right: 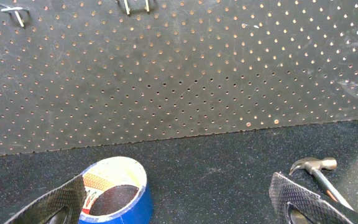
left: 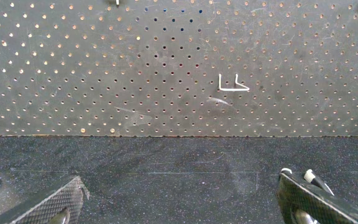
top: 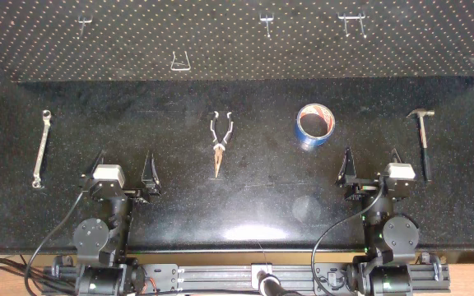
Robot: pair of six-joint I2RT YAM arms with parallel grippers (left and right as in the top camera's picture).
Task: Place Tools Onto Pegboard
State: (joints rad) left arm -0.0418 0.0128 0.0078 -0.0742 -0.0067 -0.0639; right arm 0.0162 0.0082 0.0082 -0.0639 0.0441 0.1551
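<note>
both my grippers, left (top: 125,161) and right (top: 372,156), sit low with fingers spread wide, holding nothing. wrench (top: 40,149), pliers (top: 220,144), tape roll (top: 315,125) and hammer (top: 422,144) lie flat on the table (top: 179,107) — none is on the pegboard (top: 220,41) yet. i'd start with the hammer: come down square across its handle and clamp near the head so it can't swing.

Wrench (top: 40,150): one. Pliers (top: 220,144): one pair. Tape roll (top: 316,125): one. Hammer (top: 423,141): one. Four tools in all on table (top: 262,193).
Pegboard (top: 220,41): one.
Hooks on it: four: left hook (top: 83,23), low hook (top: 180,61), middle hook (top: 266,23), right hook (top: 351,25).
Grippers: two: left gripper (top: 124,160), right gripper (top: 372,156).
</note>
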